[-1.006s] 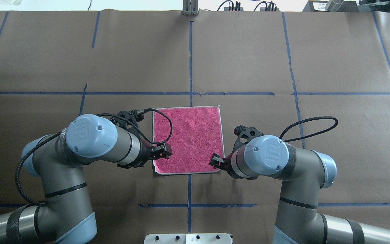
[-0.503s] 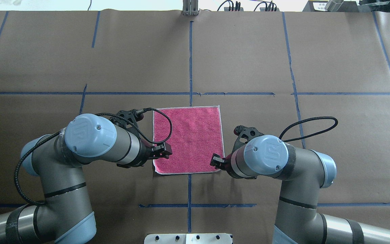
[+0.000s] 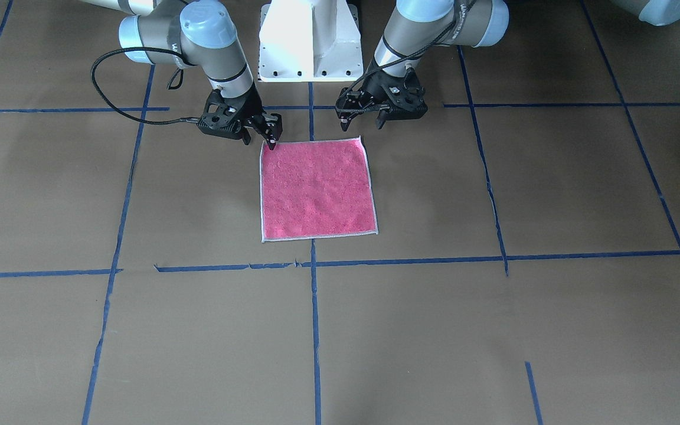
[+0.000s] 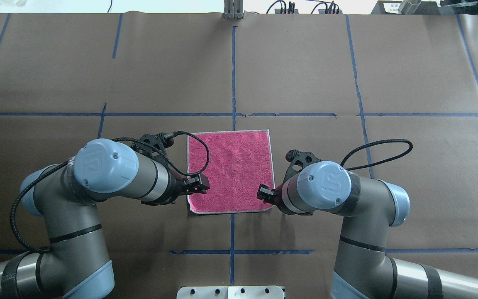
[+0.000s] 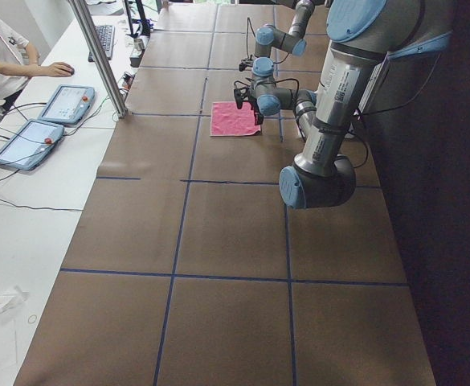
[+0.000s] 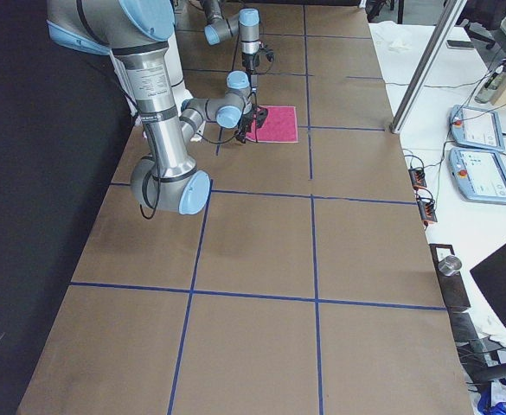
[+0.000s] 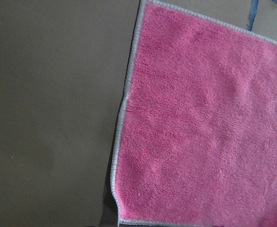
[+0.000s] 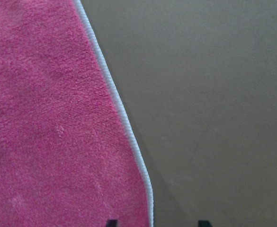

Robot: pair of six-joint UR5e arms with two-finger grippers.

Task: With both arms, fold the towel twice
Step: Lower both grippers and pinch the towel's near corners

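Claws question for whoever has the feeds up: gripping or not?

> Neither. The left claw (image 3: 362, 123), black with two fingers, is spread wide at one robot-side corner of the small square terry towel (image 3: 316, 189), the bright pink one with pale grey stitched edging. It's above the cloth, not touching it. The right claw (image 3: 259, 141) is spread too, at the other robot-side corner. Its wrist cam shows one fingertip (image 8: 111, 222) over the pink and the other over bare paper, so it straddles the edging.

Ok, and where's the towel sitting?

> Flat and unfolded, pink face up, on the brown paper-covered worktop (image 3: 493, 330), not far in front of the white pedestal base (image 3: 309, 41). The middle blue tape line (image 3: 314, 330) runs under it. The silver-grey left arm (image 4: 77, 216) and right arm (image 4: 363, 216), both with light blue joint caps, come in from either side. A looping black cable (image 4: 378, 151) hangs off the right wrist.
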